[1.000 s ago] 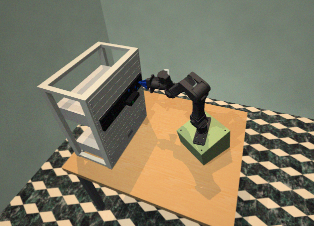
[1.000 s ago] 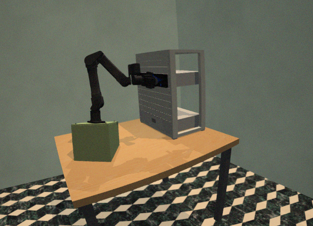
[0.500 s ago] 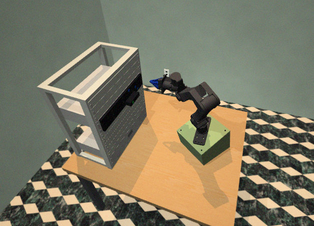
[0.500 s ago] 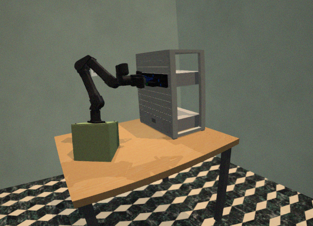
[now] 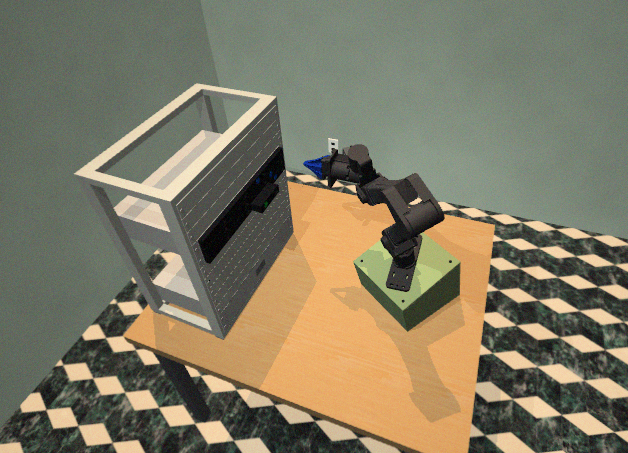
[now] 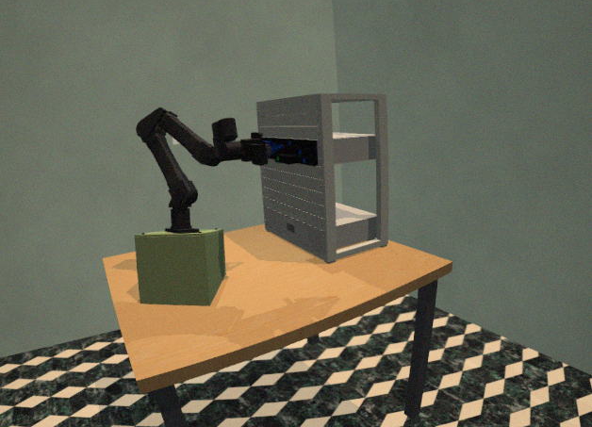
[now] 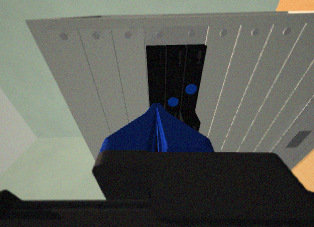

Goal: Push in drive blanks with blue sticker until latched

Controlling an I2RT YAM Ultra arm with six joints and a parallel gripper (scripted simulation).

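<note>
The clenched, empty gripper (image 5: 315,166) is hanging near the rack (image 5: 230,191) by the table's far edge, with blue-sticker blanks (image 7: 173,101) seemingly waiting.

Two grey-green walls (image 5: 406,57) meet in a corner at 11 o'clock. A small white outlet (image 5: 332,144) sits low on the wall at 12. The floor (image 5: 558,336) is dark marble and cream checks. A dark-legged wooden table (image 6: 287,292) catches soft shadows.
</note>
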